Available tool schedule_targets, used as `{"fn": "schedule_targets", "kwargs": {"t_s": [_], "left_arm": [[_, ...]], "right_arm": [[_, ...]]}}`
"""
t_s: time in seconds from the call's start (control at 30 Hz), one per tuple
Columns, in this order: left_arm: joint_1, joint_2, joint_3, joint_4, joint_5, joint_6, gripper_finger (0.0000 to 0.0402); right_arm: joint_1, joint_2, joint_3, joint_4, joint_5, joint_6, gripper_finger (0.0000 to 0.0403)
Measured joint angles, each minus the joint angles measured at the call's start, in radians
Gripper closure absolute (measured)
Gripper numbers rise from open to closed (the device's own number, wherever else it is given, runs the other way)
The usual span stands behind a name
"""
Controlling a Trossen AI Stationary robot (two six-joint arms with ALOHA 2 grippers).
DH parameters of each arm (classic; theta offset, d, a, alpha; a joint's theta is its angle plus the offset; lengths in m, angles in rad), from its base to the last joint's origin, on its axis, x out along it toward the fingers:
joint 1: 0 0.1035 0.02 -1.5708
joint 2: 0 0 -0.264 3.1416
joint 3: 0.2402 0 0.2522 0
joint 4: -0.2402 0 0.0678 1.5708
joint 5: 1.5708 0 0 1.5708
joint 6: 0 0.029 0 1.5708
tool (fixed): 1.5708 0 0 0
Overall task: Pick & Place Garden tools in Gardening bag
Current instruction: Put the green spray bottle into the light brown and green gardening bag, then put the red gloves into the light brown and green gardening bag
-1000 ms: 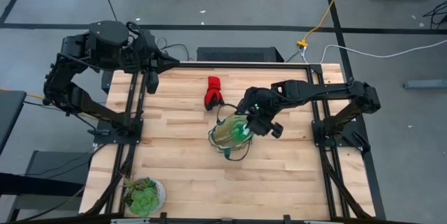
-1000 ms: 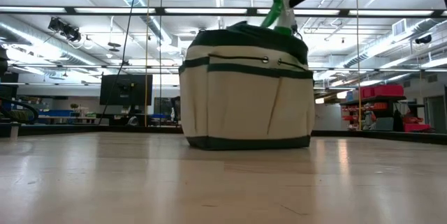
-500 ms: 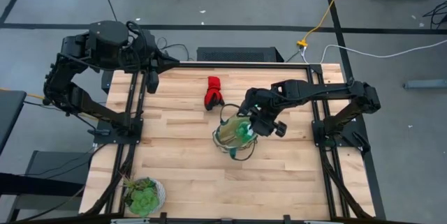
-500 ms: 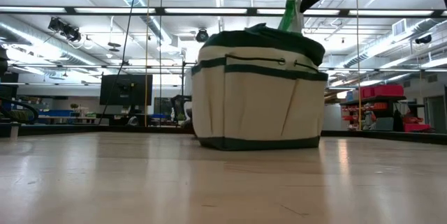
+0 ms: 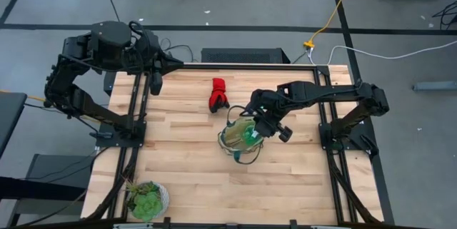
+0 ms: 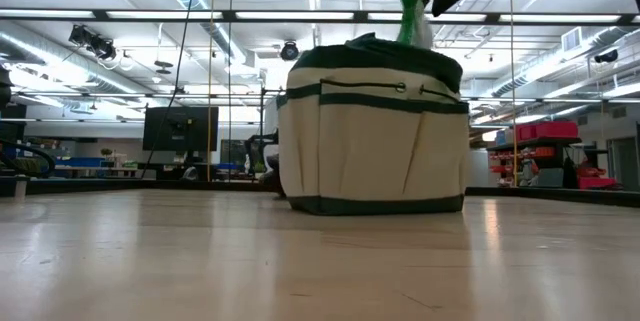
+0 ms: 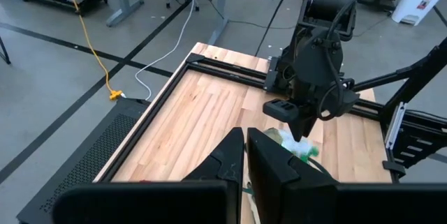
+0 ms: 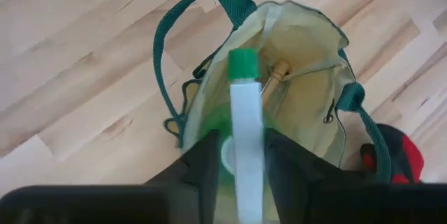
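The right gripper (image 5: 265, 124) points down at a slant, fingers slightly apart. The left gripper (image 7: 246, 155) waits far off, fingers together.

Bag (image 6: 375, 131) matt cloth; table (image 5: 186, 165) smooth pale wood.

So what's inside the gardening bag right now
Inside the gardening bag stands the green spray bottle, white nozzle up, between the right gripper's fingers. Beside it shows a pale wooden handle. The bag's bottom is hidden.

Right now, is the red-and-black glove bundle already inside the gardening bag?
No, the glove bundle lies on the table outside the gardening bag.
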Motion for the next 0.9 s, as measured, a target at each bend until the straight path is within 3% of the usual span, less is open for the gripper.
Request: {"fn": "schedule_targets", "kwargs": {"t_s": [0.4, 0.67, 0.9], "left_arm": [[0.000, 0.000, 0.000, 0.000, 0.000, 0.000, 0.0376], [0.000, 0.000, 0.000, 0.000, 0.000, 0.001, 0.0376], [0.000, 0.000, 0.000, 0.000, 0.000, 0.001, 0.0376]], "right_arm": [[0.000, 0.000, 0.000, 0.016, 0.000, 0.118, 0.0206], [0.000, -0.031, 0.004, 0.042, 0.005, 0.234, 0.0210], [0.000, -0.123, 0.004, 0.129, 0.184, 0.336, 0.0228]]}}
